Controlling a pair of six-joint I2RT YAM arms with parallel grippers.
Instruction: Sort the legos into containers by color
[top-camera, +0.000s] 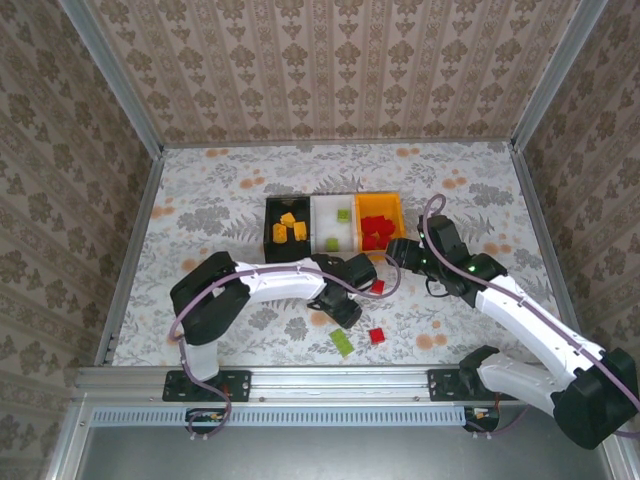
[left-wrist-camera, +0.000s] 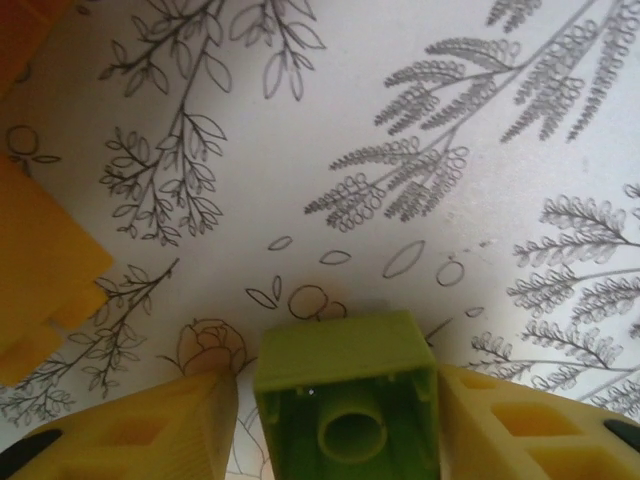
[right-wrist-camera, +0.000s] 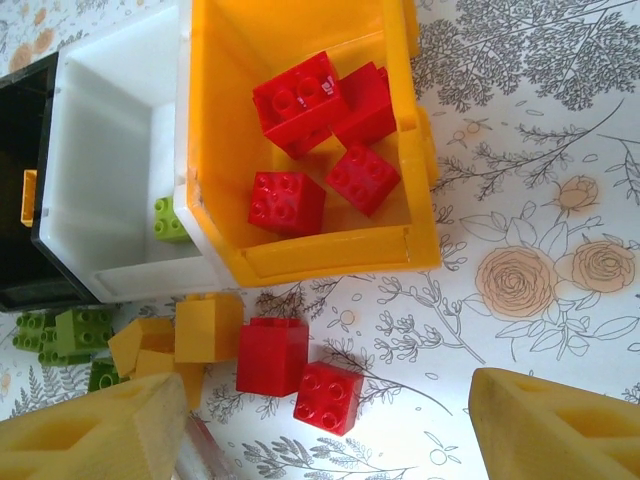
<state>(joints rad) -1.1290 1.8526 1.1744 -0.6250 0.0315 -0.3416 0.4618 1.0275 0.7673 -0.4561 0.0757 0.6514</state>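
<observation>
An olive-green lego (left-wrist-camera: 345, 385) lies between my left gripper's (left-wrist-camera: 338, 420) fingers with its hollow underside towards the camera. It touches the right finger (left-wrist-camera: 520, 425); a sliver of table shows beside the left finger (left-wrist-camera: 160, 430). Seen from above, the left gripper (top-camera: 345, 303) is low over the table in front of the bins. My right gripper (right-wrist-camera: 320, 440) is wide open above two red legos (right-wrist-camera: 272, 355) (right-wrist-camera: 330, 397), with nothing between its fingers. The orange bin (right-wrist-camera: 330, 262) holds red legos (right-wrist-camera: 310, 95), the white bin (right-wrist-camera: 110, 150) two green ones (right-wrist-camera: 170, 220), and the black bin (top-camera: 272, 215) yellow ones (top-camera: 288, 228).
Yellow legos (right-wrist-camera: 200, 325) and green ones (right-wrist-camera: 62, 330) lie loose in front of the white bin. Nearer the arms are a flat green piece (top-camera: 343, 343) and a red lego (top-camera: 377, 335). Patterned walls enclose the table on three sides.
</observation>
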